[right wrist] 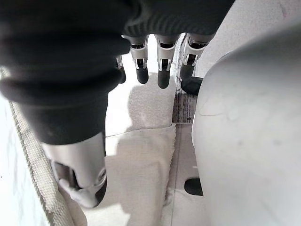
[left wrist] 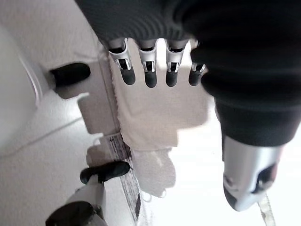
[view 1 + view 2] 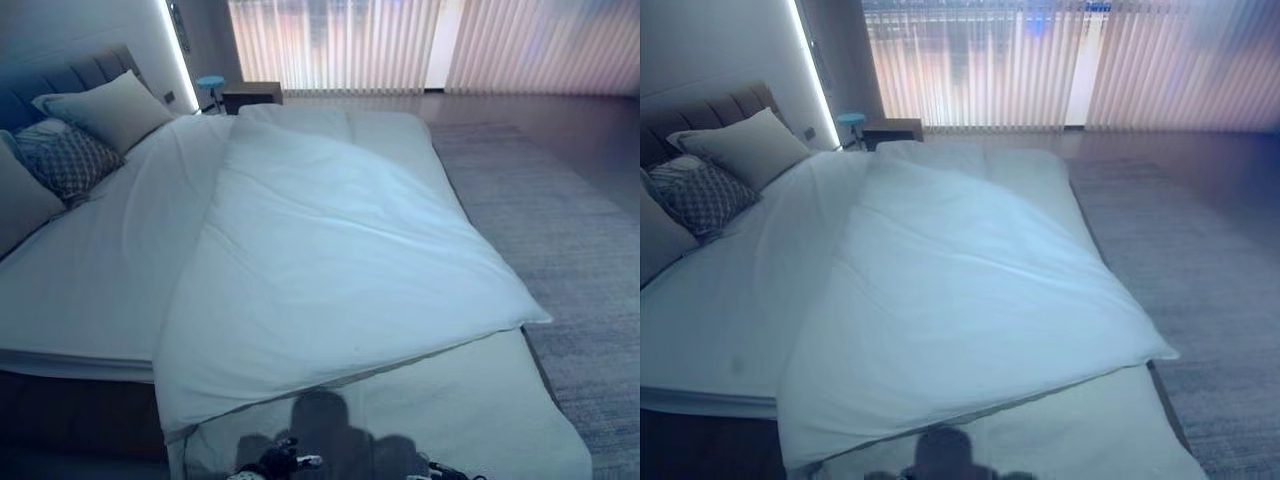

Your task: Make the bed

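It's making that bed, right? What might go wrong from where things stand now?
The white duvet lies skewed, one corner hanging past the bed's right edge; a one-sided pull could drag it further off. The pillows sit at the far end by the headboard, probably a long reach from the foot of the bed. Both the left robot hand and the right robot hand hang open holding nothing, so a grab at the smooth fabric might slip.

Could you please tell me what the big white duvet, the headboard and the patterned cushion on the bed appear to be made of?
The big white duvet looks like soft matte padded fabric, probably cotton: it lies in puffy folds and creases. The grey headboard seems upholstered, since vertical padded channels show; fabric or leather cannot be told. The dark patterned square cushion appears to be woven or quilted textile with a diamond lattice.
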Available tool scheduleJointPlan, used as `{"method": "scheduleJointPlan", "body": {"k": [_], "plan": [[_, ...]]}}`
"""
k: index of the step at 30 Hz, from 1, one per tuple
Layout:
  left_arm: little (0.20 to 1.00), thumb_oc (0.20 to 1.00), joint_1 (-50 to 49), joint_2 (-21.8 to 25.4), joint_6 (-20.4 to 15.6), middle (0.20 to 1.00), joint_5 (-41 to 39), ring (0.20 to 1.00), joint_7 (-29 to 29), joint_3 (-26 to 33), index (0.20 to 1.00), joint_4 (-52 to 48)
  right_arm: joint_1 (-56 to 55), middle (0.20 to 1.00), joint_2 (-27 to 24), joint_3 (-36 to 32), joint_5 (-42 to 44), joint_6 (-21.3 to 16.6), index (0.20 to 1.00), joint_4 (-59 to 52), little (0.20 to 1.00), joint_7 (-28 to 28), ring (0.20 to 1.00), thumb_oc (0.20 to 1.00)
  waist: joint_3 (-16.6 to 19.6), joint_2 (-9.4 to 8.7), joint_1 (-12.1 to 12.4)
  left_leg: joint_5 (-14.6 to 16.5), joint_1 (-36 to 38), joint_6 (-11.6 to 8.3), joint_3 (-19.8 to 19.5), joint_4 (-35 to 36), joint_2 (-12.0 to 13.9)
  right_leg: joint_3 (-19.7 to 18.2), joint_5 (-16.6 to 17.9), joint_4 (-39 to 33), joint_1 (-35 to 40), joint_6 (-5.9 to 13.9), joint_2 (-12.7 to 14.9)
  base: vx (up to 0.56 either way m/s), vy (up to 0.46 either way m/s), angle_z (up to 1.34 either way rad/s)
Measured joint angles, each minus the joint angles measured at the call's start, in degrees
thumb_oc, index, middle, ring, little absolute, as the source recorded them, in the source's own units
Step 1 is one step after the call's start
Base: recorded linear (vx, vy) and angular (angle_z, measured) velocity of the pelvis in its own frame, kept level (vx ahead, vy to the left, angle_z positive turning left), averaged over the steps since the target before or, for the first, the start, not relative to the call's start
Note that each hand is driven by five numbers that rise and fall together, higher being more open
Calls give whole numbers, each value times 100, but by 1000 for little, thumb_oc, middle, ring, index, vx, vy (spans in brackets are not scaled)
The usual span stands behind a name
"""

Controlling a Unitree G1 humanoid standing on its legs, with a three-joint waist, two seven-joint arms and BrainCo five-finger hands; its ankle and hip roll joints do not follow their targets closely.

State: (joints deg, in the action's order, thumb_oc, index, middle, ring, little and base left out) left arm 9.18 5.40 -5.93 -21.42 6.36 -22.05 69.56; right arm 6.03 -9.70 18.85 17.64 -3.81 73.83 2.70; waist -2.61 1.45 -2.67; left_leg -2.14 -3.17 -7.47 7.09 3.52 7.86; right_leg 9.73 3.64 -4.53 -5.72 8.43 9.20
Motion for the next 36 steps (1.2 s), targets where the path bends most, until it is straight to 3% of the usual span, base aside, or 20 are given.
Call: {"method": "scheduleJointPlan", "body": {"k": [1,8,10,12,17,25,36], "plan": [[1000,1000,207,10,-15,1000,-427,1000,45,89,1000,-120,105,1000,-3,16,63,-7,1000,-69,1000,-2,1000,1000,-247,-22,2,-15,-215,8,-26,-125,8,-33,6,136,-214,-2,1,-85,-25,0],[1000,1000,1107,7,-28,1000,-2151,1000,-136,539,1000,-313,419,1000,-18,263,403,-93,1000,-423,1000,-67,1000,1000,-934,-355,-149,-95,-773,24,-58,-281,20,-76,47,379,-826,8,-4,-151,-4,-3],[1000,1000,1724,56,-94,1000,-2733,1000,-292,781,1000,-462,623,1000,-60,425,405,-94,1000,-821,1000,-74,1000,1000,-1247,-503,-262,-45,-1224,18,-84,-708,22,-129,-83,877,-1315,42,48,-123,-7,3],[1000,1000,2123,103,-128,1000,-3120,1000,-428,1009,1000,-523,773,1000,-63,418,440,-106,1000,-1060,1000,-73,1000,1000,-1423,-534,-307,-12,-1429,14,-85,-864,22,-163,-142,1137,-1569,35,73,-63,-1,2],[1000,1000,2687,105,-257,1000,-3704,1000,-731,1548,1000,-556,778,1000,-239,564,453,-113,1000,-1574,1000,-64,1000,1000,-1505,-555,-480,281,-1890,33,-82,-1505,62,-334,-395,1802,-2109,38,104,-54,-15,-9],[1000,1000,2959,297,-349,1000,-4142,1000,-876,2002,1000,-534,774,1000,-363,626,452,-110,1000,-1878,1000,-88,1000,1000,-1517,-582,-768,382,-2455,-9,-99,-1993,146,-442,-520,2322,-2737,-27,71,-7,0,-4],[1000,1000,3624,666,-383,1000,-4574,1000,-1114,2185,1000,-526,718,1000,-462,683,428,-138,1000,-2408,1000,-153,1000,1000,-1537,-656,-792,465,-3051,-48,-99,-2258,308,-494,-457,2423,-3295,-131,-80,-1,-4,-5]]}}
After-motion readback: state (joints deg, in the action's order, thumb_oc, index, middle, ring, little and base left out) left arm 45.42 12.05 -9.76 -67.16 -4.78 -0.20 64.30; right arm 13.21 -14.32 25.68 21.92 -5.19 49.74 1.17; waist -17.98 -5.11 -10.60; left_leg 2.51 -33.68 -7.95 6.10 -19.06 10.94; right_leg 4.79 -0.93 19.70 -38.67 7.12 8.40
